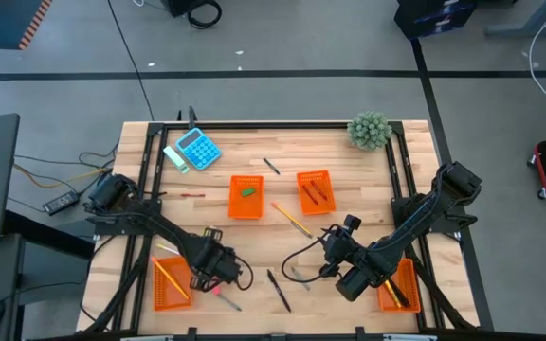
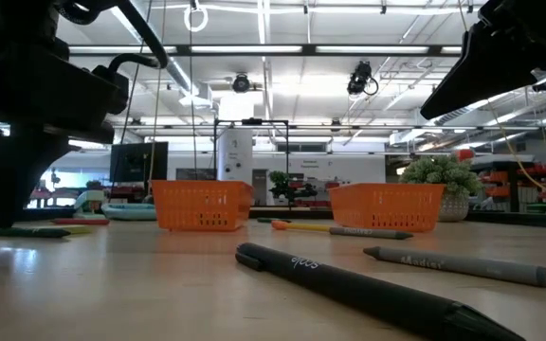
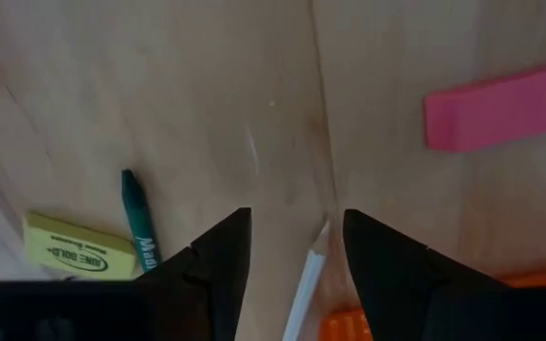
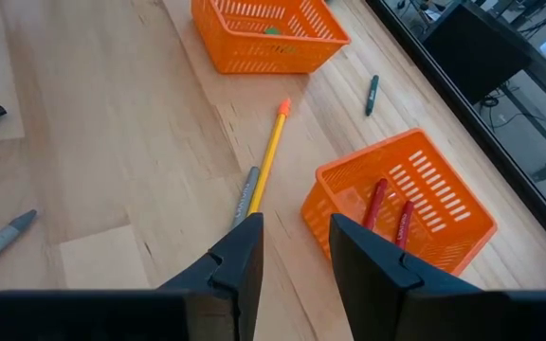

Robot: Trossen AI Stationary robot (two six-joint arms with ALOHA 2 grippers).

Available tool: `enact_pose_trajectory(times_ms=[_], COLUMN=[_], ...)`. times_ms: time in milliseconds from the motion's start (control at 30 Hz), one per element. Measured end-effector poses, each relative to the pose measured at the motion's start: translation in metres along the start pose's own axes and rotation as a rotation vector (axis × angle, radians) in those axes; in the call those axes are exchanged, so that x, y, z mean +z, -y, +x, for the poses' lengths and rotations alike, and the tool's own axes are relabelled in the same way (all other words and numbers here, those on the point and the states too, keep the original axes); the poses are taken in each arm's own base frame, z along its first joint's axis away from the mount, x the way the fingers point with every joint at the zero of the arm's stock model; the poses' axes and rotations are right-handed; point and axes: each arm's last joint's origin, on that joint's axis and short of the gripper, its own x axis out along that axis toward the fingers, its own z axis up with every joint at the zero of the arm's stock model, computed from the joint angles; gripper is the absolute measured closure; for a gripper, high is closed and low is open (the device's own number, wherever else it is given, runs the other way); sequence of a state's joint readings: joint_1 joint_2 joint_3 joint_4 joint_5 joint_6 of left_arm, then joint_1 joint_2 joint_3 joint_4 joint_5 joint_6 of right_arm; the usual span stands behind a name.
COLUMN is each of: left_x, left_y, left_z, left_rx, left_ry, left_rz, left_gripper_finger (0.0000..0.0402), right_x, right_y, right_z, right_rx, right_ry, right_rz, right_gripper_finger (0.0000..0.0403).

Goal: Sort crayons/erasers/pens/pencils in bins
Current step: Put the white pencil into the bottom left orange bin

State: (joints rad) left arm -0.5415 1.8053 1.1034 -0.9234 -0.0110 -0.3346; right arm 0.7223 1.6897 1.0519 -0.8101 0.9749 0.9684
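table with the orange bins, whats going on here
Two robot arms are sorting stationery into four orange bins. The left gripper is open and empty, low over the table beside a pink eraser, a green crayon and a yellow eraser. The right gripper is open above a yellow pencil. A black pen is loose.

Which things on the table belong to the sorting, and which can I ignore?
Job: four bins; green eraser; red crayons; pencil; black pen; pink eraser; yellow eraser; green crayon.
Ignore: calculator; plant.
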Motion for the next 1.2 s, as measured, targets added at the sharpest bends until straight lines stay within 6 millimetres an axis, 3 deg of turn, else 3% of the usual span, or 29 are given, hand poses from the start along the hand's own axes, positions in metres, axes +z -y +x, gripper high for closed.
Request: enact_pose_trajectory(times_ms=[633, 1000, 1200], left_x=[-0.009, -0.007, -0.004], left_y=[0.018, 0.008, 0.005], left_z=[0.000, -0.001, 0.000], left_rx=[0.026, 0.051, -0.019], left_ry=[-0.012, -0.020, -0.036], left_rz=[-0.051, -0.089, -0.118], left_gripper_finger=[0.0225, 0.0250, 0.0265], right_x=[0.000, 0.000, 0.000], right_y=[0.000, 0.000, 0.000], right_z=[0.000, 0.000, 0.000], right_rx=[0.002, 0.003, 0.004], right_ry=[-0.003, -0.004, -0.005], right_rz=[0.001, 0.005, 0.007], right_gripper_finger=[0.0274, 0.0274, 0.0274])
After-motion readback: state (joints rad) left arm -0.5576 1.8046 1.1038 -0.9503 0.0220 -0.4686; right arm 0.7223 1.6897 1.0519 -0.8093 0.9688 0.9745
